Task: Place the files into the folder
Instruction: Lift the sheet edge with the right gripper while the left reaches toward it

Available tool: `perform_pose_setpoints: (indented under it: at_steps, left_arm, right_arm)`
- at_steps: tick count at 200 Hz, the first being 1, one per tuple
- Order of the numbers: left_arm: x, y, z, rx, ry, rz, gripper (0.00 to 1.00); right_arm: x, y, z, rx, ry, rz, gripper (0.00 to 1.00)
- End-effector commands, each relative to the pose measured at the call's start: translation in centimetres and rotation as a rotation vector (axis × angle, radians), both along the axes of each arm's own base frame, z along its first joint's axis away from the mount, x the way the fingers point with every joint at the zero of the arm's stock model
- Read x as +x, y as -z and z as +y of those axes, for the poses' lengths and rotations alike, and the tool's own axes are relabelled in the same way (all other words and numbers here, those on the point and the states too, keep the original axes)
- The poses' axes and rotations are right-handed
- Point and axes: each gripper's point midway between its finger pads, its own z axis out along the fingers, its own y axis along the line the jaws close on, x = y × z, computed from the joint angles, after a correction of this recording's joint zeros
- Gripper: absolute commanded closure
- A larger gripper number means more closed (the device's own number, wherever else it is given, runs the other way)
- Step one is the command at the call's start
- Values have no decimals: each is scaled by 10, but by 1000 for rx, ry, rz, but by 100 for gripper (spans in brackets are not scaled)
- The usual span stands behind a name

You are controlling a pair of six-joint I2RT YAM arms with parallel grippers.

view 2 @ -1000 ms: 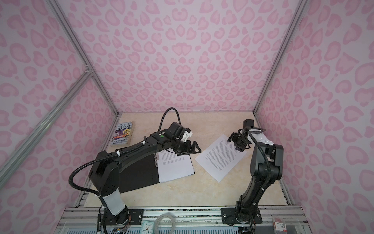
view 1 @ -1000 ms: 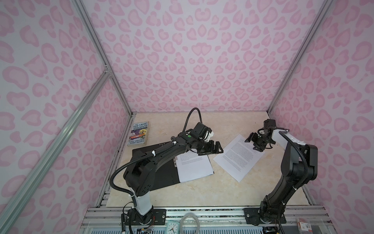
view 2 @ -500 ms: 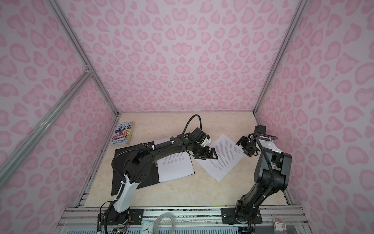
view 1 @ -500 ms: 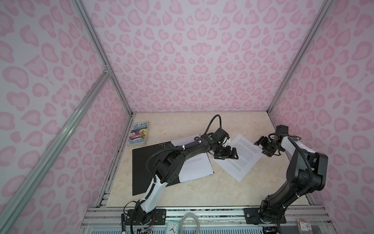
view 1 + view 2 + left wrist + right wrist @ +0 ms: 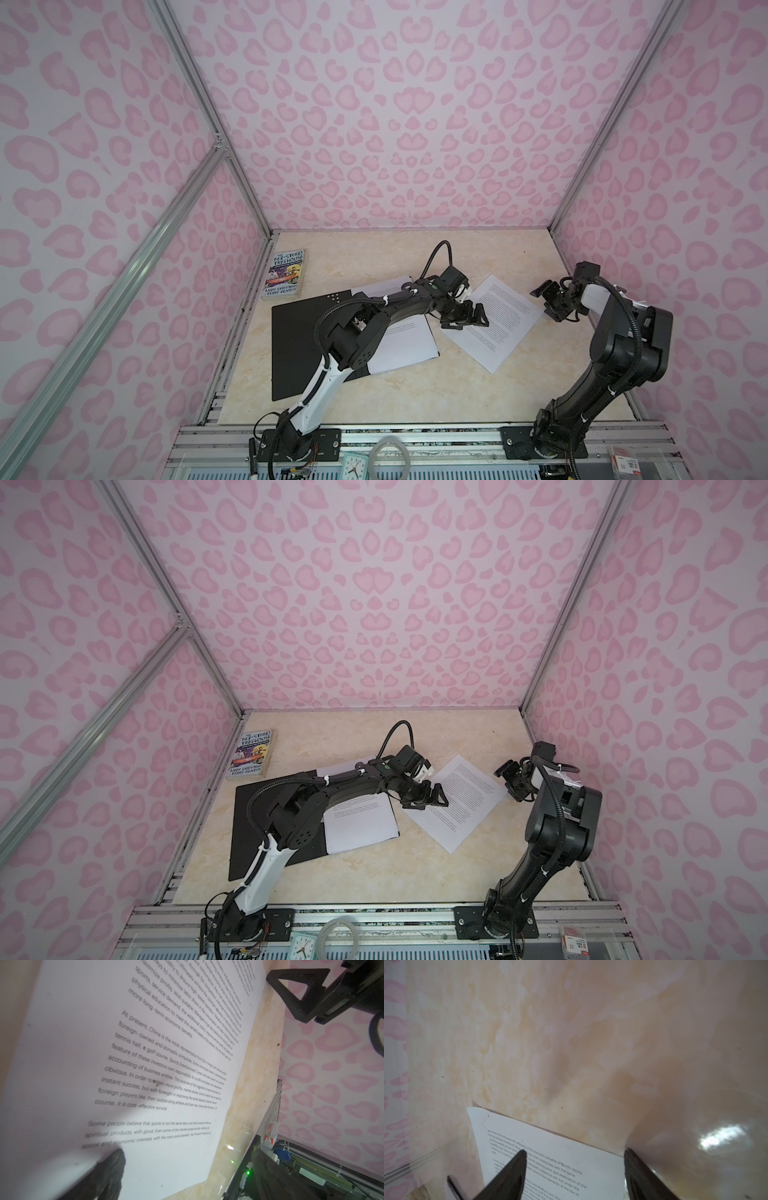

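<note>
The folder [image 5: 299, 345] [image 5: 266, 825] lies open at the left, black inside up. One printed sheet of the files [image 5: 403, 345] rests on its right half, and its far end pokes out behind the arm. A second sheet [image 5: 494, 324] [image 5: 461, 804] [image 5: 145, 1064] lies loose and skewed on the table. My left gripper [image 5: 465, 318] [image 5: 424, 798] [image 5: 187, 1163] stands open low over that sheet's left edge, holding nothing. My right gripper [image 5: 550, 301] [image 5: 513, 781] [image 5: 575, 1159] is open beside the sheet's right corner, with one of its fingertips [image 5: 519, 1159] over the paper.
A colourful Treehouse paperback [image 5: 284, 274] lies at the back left by the wall. Pink patterned walls close in three sides. The metal rail [image 5: 415, 432] at the front holds both arm bases and a small clock [image 5: 354, 471].
My left gripper swung right, from over the sheet on the folder to the loose sheet's left edge. My right gripper drew back rightward off the loose sheet. The sheets have not moved.
</note>
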Motion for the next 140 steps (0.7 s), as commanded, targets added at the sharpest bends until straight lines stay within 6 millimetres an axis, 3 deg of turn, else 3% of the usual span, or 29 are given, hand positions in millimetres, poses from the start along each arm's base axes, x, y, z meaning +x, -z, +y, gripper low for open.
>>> perform_pose_setpoints:
  at_steps: [1, 66, 121, 140]
  left_arm:
    - [-8, 38, 27, 161, -33, 43, 2]
    - [-13, 51, 28, 192, -10, 85, 1]
    - [-14, 54, 28, 199, -7, 101, 1]
    - [-15, 54, 28, 199, -5, 105, 1]
  right_arm:
    - [-11, 22, 14, 62, -18, 55, 25]
    - [-44, 21, 59, 170, -76, 85, 25]
    - [-51, -15, 90, 262, -129, -27, 14]
    - [-52, -16, 101, 306, -140, -51, 14]
